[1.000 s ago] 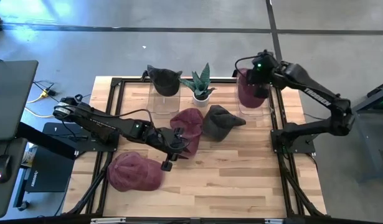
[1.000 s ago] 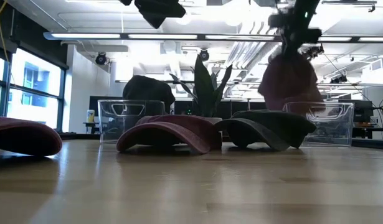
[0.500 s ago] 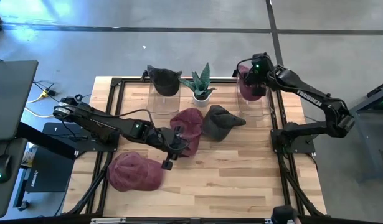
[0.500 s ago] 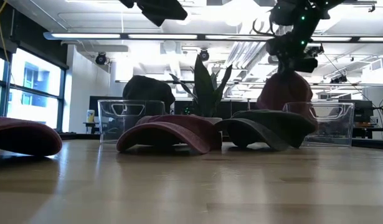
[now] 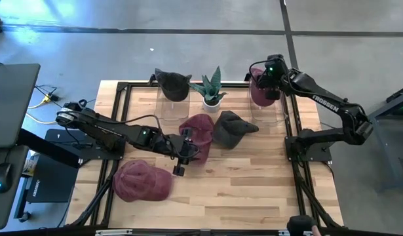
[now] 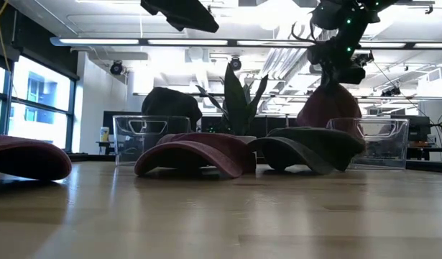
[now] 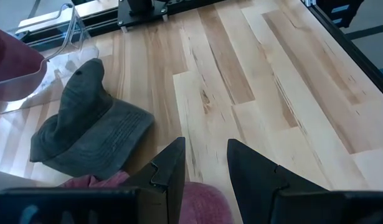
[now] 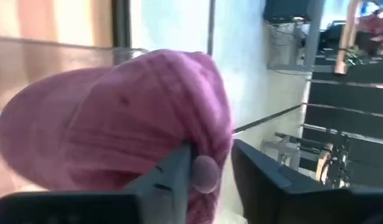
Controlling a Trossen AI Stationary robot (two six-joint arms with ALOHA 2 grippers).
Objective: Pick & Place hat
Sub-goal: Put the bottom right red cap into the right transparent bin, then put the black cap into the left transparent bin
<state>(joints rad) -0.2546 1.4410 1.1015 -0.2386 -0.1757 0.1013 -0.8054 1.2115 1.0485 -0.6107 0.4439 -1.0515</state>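
A maroon hat [image 5: 260, 97] sits in the clear bin [image 6: 382, 140] at the table's far right, seen close up in the right wrist view [image 8: 116, 118]. My right gripper [image 5: 267, 77] stands open right above it. My left gripper [image 7: 207, 165] hangs open and empty high over a second maroon hat [image 5: 196, 131] lying mid-table, brim down. Beside that hat lies a dark grey hat [image 5: 232, 128]. A third maroon hat [image 5: 141, 181] lies at the near left. A black hat [image 5: 173, 83] rests on the far-left clear bin [image 6: 141, 135]. My right gripper stands open over the maroon hat's top edge [image 8: 205, 173], which reaches up between the two fingers. Whether a finger touches the cloth I cannot tell. The fingers come from above, slanting down. The hat rests in the bin, its crown bulging above the rim.
A small potted plant [image 5: 211, 88] stands between the two bins at the far edge. Black frame rails [image 5: 122, 118] run along the table's sides. Bare wood [image 5: 253, 183] lies open at the near right.
My right gripper has come down toward the far-right bin with the maroon hat. The hat hung clear a second ago and now sits in the bin. My left gripper has turned a little at the wrist while staying in place.
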